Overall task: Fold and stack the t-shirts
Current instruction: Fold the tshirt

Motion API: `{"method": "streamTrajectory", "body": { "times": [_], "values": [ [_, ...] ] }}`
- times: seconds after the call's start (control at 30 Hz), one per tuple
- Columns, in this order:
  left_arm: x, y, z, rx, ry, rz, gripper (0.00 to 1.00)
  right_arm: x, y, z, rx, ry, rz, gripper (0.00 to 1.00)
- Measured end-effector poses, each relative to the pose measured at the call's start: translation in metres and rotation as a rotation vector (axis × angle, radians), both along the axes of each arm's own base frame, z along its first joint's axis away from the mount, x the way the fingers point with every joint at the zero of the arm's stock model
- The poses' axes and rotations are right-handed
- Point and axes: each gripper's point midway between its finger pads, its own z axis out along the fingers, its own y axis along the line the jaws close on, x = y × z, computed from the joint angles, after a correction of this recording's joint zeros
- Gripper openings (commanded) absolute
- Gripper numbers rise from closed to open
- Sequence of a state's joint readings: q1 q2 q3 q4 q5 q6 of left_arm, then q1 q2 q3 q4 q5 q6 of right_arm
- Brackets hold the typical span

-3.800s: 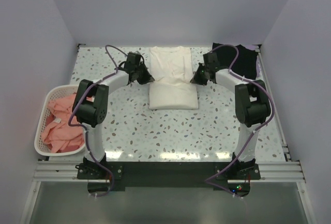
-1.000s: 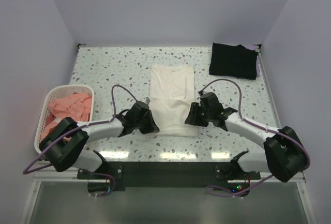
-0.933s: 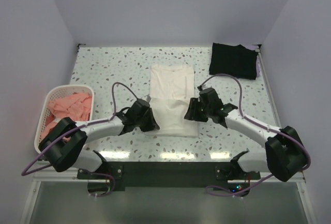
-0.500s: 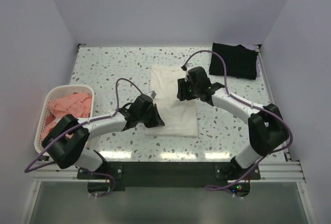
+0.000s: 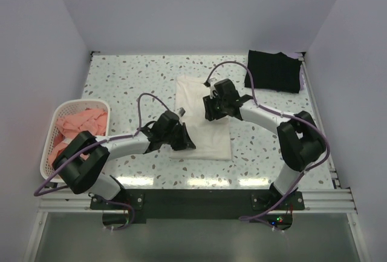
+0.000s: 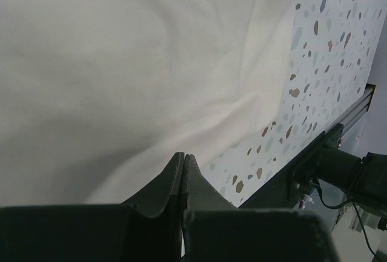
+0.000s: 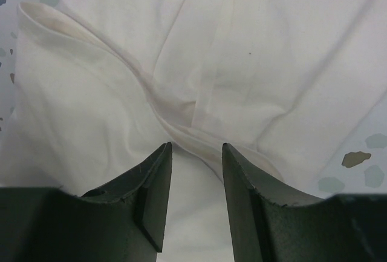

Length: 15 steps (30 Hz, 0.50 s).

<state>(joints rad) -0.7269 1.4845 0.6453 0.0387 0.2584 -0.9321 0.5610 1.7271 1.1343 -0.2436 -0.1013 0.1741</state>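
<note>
right gripper part open and empty, a raised fold of the white t-shirt just ahead of its jaws; left gripper shut, cloth beyond its tips. pinching one layer could drag the fold apart.

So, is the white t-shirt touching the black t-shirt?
Apart. The top view shows a strip of speckled table between the white t-shirt and the black t-shirt in the far right corner.

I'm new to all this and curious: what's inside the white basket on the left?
Crumpled salmon-pink cloth fills the white lattice basket. How many garments it is, and whatever lies under the top layer, cannot be seen.
</note>
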Motion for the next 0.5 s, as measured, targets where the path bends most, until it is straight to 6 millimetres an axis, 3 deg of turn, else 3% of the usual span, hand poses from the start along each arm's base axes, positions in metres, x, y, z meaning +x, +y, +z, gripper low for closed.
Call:
{"method": "streamTrajectory", "body": {
  "times": [0.17, 0.23, 0.3, 0.5],
  "values": [
    [-0.001, -0.001, -0.002, -0.003, 0.008, -0.008, 0.0, 0.001, 0.003, -0.01, -0.006, 0.027, 0.013, 0.38],
    [-0.002, -0.002, -0.002, -0.006, 0.011, -0.012, 0.0, 0.002, 0.006, -0.011, -0.003, 0.03, 0.019, 0.3],
    [-0.003, -0.002, -0.002, -0.008, 0.015, -0.015, 0.0, 0.004, 0.007, -0.01, 0.0, 0.027, 0.022, 0.21],
    [-0.005, -0.002, -0.006, -0.001, 0.028, -0.019, 0.0, 0.013, 0.012, 0.0, 0.011, 0.005, 0.019, 0.12]
  ]
}}
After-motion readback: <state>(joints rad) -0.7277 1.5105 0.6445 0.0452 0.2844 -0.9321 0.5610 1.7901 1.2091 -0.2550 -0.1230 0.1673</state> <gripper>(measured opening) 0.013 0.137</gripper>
